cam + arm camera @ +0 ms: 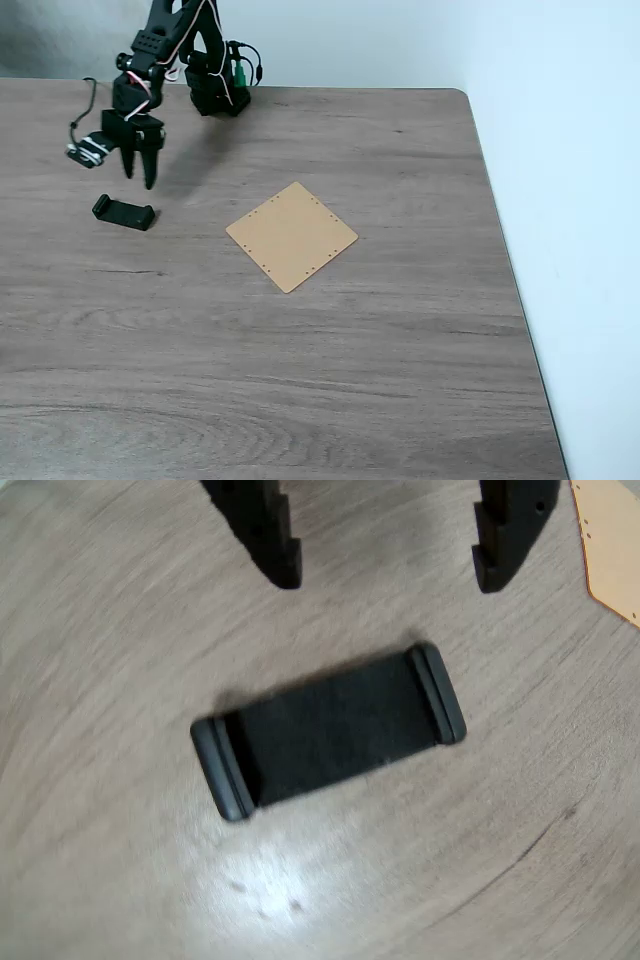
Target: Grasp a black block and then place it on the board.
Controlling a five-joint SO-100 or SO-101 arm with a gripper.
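Table: one big table (330,380) with a grey-brown wood look. It is under the hand and spreads out far past it on every side. It has a dark edge and a round corner at the far right in the fixed view.
Wall: one plain pale wall (560,150) behind the table and along its right side in the fixed view, well away from the hand.
Arm: one black robot arm (205,60) with white and red wires. It stands at the back of the table and reaches out to the hand.
Board: one thin flat tan square board (292,236) with small holes along its edges. It lies flat on the table, turned like a diamond, well apart from the hand, off to the right in the fixed view. In the wrist view one corner of the board (610,550) peeks in just past the right finger.
Hand: one gripper (138,181) with two black fingers (265,530). The fingers point down and are part open. Nothing is between them. The tips hang above the table.
Block: one small black block (123,212), a long bar with a raised lip at each end. It lies flat on the table near the hand, just below the fingertips in the fixed view. In the wrist view the block (330,730) sits a bit slanted, just past the two fingertips, and the gap between the fingers is narrower than the bar is long. No finger touches it.
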